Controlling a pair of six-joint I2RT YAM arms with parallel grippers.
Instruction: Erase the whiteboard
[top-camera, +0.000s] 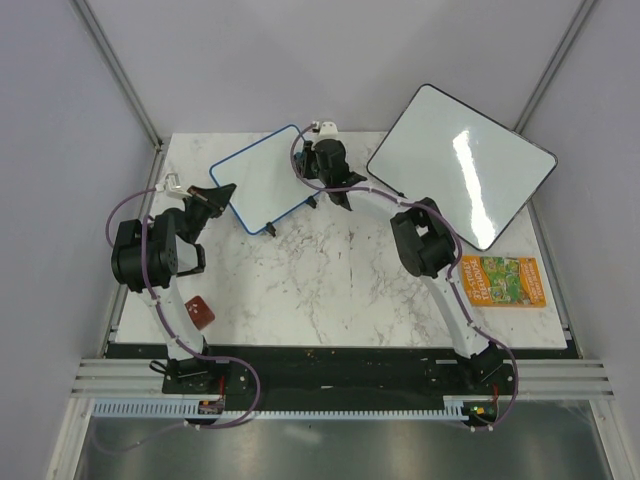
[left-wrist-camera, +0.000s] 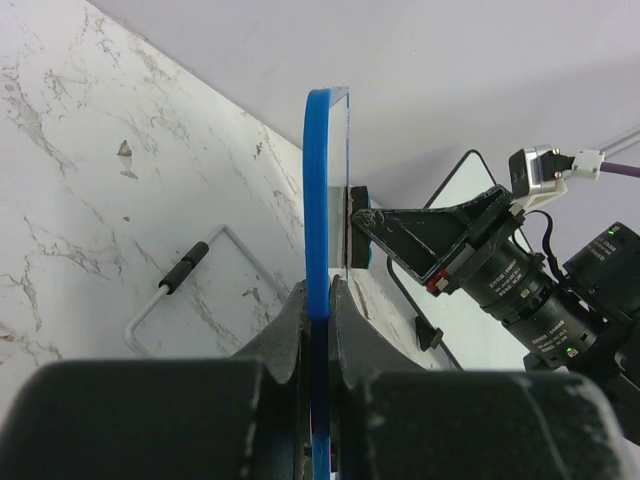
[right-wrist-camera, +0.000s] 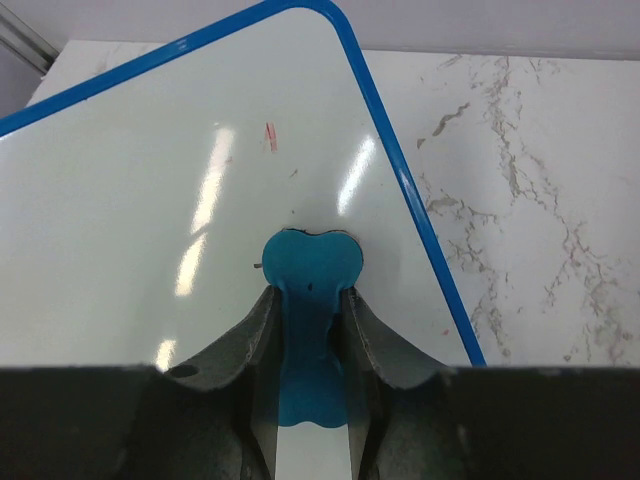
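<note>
The whiteboard (top-camera: 262, 178), small and blue-rimmed, is held tilted at the back of the table. My left gripper (top-camera: 222, 192) is shut on its blue rim (left-wrist-camera: 318, 200) at the left corner, jaws pinching the edge (left-wrist-camera: 320, 298). My right gripper (top-camera: 305, 165) is shut on a blue eraser (right-wrist-camera: 310, 268) that presses against the white face (right-wrist-camera: 150, 180) near the right rim. One small red mark (right-wrist-camera: 270, 137) shows on the board above the eraser. In the left wrist view the right gripper's fingers (left-wrist-camera: 430, 235) meet the board from the far side.
A larger black-rimmed whiteboard (top-camera: 465, 175) leans at the back right. A colourful card (top-camera: 502, 280) lies at the right edge of the marble table (top-camera: 330, 290). A small reddish-brown block (top-camera: 202, 312) sits front left. A wire loop with a black grip (left-wrist-camera: 185, 268) lies under the board.
</note>
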